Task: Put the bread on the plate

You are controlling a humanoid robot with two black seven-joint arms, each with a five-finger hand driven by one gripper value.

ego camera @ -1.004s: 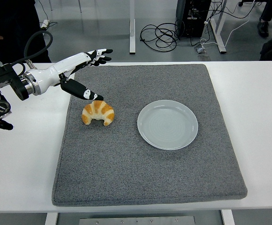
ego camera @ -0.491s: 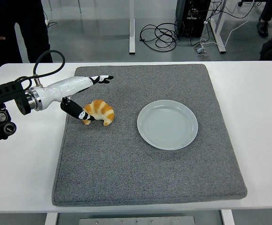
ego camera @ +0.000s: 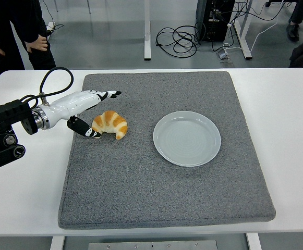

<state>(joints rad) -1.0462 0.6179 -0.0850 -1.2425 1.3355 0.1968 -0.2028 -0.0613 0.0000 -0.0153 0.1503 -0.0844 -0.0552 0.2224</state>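
Observation:
A golden croissant (ego camera: 110, 124) lies on the grey mat (ego camera: 156, 182), left of a round pale grey plate (ego camera: 186, 138). My left hand (ego camera: 96, 112) is at the croissant's left side. Its fingers (ego camera: 105, 95) stretch out flat over the mat behind the bread, and its thumb (ego camera: 86, 130) touches the croissant's near left end. The hand is open and has no grasp on the bread. The right arm is out of view.
The mat covers the middle of the white table (ego camera: 287, 114). A person in dark clothes (ego camera: 15, 31) stands beyond the table's far left corner, hands at the thighs. Cables (ego camera: 180, 39) lie on the floor behind.
My left hand has dropped lower and pulled slightly left; its thumb went from behind the croissant to its near left end. The person at the top left shifted position.

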